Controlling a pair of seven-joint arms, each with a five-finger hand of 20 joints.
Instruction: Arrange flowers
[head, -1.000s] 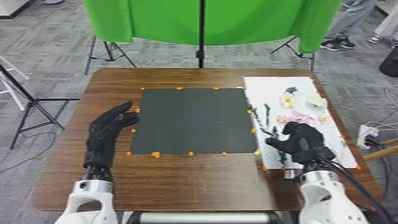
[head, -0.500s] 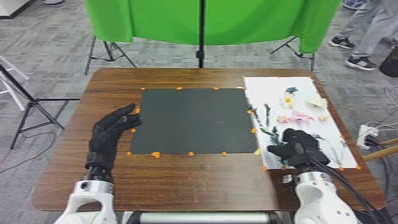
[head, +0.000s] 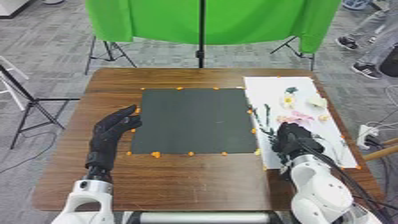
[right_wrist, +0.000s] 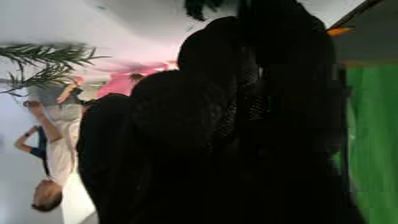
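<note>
One right hand (head: 294, 138), near edge, white sheet (head: 266, 87)

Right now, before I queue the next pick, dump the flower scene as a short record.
left hand: open, at dark square's left edge
right hand: over near part of white sheet
pink flowers: on sheet, beyond right hand
yellow-centred flower: on sheet, beyond pink ones
green sprigs: on sheet, left side
orange bits: around dark square's edges

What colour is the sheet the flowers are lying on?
White; the sheet shows best in the head view.
</note>
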